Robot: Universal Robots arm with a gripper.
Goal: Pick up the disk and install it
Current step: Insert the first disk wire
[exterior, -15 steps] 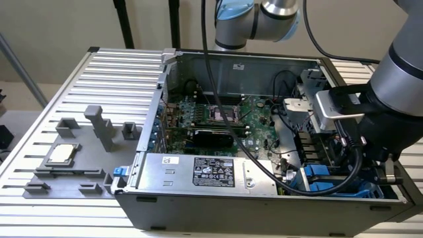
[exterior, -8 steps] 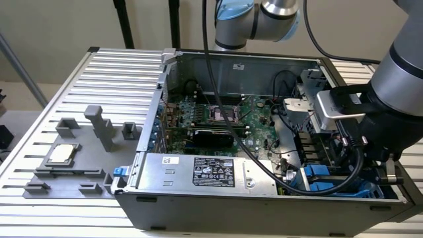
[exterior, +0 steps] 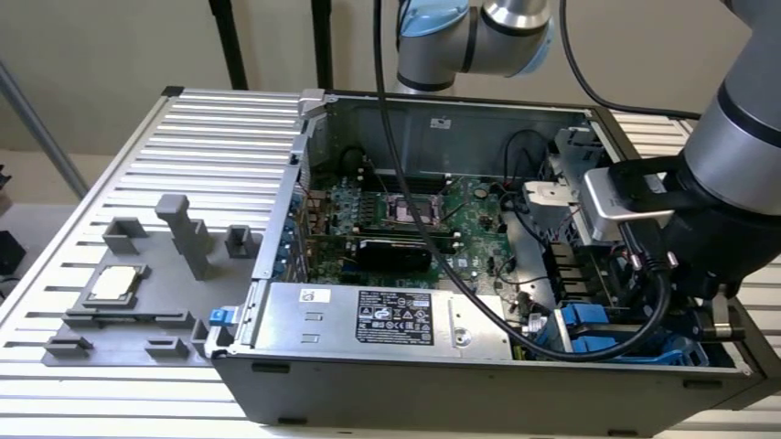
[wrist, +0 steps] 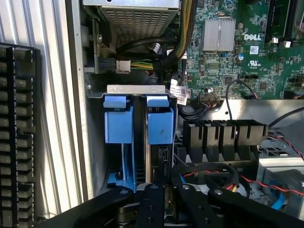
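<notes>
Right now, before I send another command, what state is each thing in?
computer case: open, side panel off.
disk: standing on edge in a drive bay slot, blue rails on.
second blue carrier: in the slot beside it.
gripper: down in the bay at the disk's end; grip unclear.
CPU chip: lying in the grey fixture outside the case.

Disk upright in bay beside second carrier, pincer above.
</notes>
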